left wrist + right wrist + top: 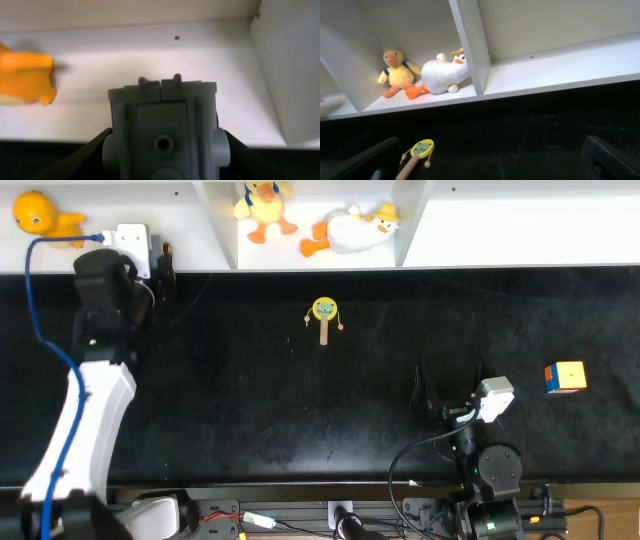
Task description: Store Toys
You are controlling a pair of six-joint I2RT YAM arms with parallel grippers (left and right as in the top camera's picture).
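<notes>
Finds cube (565, 377) right of the wide-open right gripper (448, 388), rattle (324, 313) mid-table; left gripper (160, 82) partly closed, seemingly holding something, at shelf (500, 230).

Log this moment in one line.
left gripper partly closed at shelf left bay | right gripper open, empty | rattle, cube on table

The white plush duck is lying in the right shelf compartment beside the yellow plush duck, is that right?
Not quite. The top view shows the white plush duck lying in the middle shelf compartment, not the right one, beside the yellow plush duck.
</notes>
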